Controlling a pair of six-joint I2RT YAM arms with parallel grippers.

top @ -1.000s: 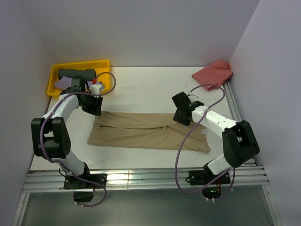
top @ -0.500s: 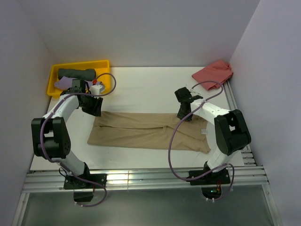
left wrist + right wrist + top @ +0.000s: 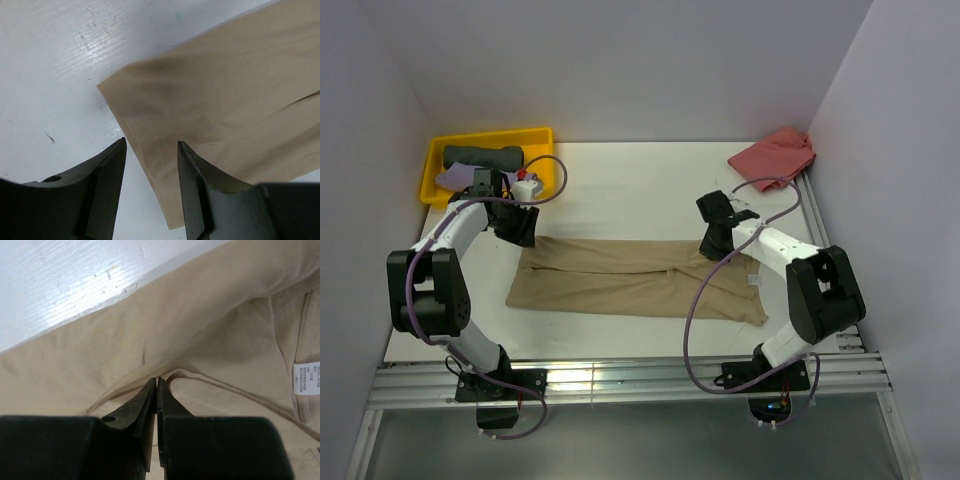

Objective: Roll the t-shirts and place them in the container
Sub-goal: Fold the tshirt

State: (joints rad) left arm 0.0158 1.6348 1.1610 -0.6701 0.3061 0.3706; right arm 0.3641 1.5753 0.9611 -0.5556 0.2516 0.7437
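Observation:
A tan-beige t-shirt (image 3: 630, 280) lies folded into a long flat strip across the table, its white tag (image 3: 754, 281) near the right end. My left gripper (image 3: 520, 232) is at the strip's far left corner. In the left wrist view it (image 3: 150, 142) stands open, its fingers astride the shirt's (image 3: 225, 100) short edge. My right gripper (image 3: 712, 248) is on the strip's far edge towards the right. The right wrist view shows it (image 3: 157, 380) shut, pinching a fold of the tan cloth (image 3: 200, 330), with creases running to its tips and the tag (image 3: 306, 378) beside it.
A yellow bin (image 3: 535, 135) at the back left holds a rolled dark green t-shirt (image 3: 482, 157) and a lavender one (image 3: 455, 178). A salmon-pink t-shirt (image 3: 775, 155) lies crumpled in the back right corner. Walls close in the sides, and a metal rail (image 3: 620, 378) runs along the front.
My right gripper has gone from open to shut on the tan cloth, shifting a little to the right over the shirt's far edge. The left gripper has stayed put.

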